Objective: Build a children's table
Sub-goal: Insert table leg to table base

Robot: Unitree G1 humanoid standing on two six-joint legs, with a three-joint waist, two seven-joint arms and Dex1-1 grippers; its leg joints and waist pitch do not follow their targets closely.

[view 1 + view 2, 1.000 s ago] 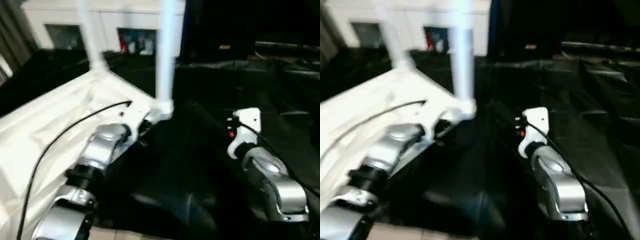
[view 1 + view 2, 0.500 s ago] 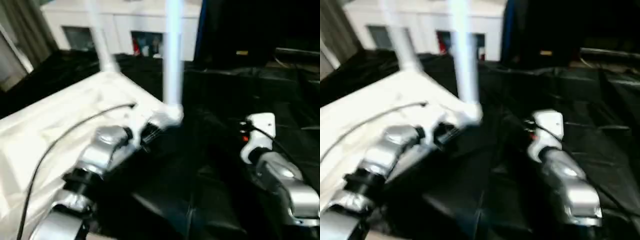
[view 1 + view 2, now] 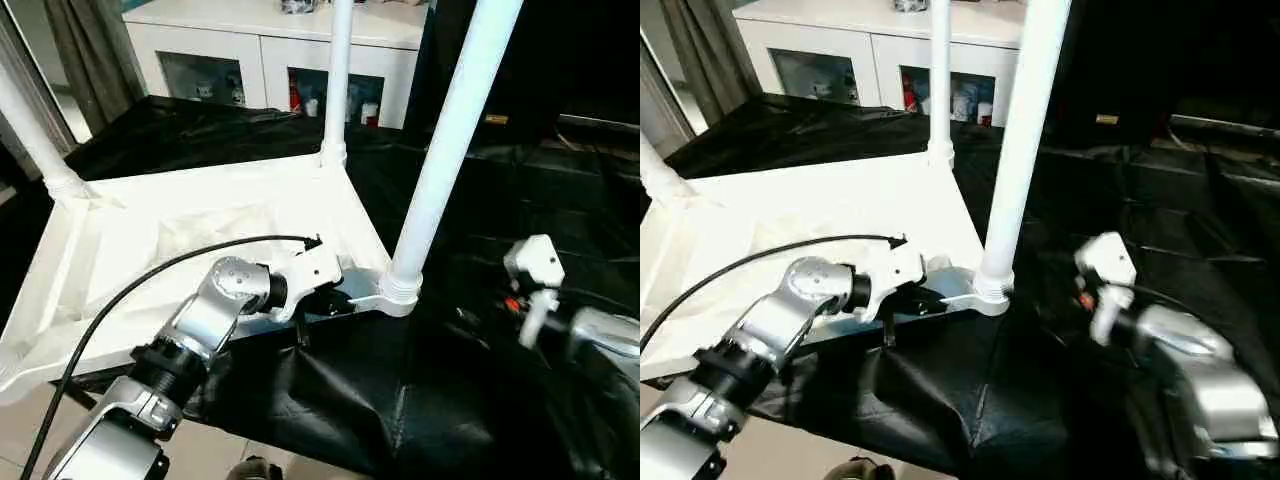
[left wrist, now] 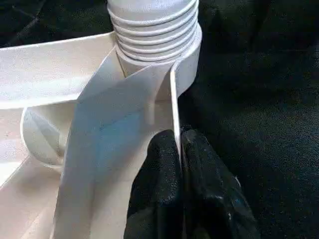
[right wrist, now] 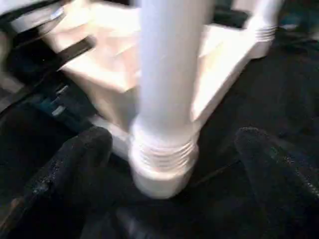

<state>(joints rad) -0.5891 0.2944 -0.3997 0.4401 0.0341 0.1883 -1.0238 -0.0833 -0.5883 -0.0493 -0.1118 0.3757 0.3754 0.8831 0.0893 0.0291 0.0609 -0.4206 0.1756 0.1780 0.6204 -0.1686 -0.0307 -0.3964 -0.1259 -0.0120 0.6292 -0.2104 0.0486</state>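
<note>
Tops of three legs (image 3: pixel 452 130) cut off, cabinet (image 3: pixel 272 60) shelf contents too small to tell

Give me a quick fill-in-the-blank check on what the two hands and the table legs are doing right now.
1. The left hand is shut on the tabletop's ____.
2. The right hand is ____, one finger either side of the nearest leg.
3. The tabletop lies on a ____ cloth.
4. The legs in their sockets point ____.

Missing words: rim; open; black; up
</note>
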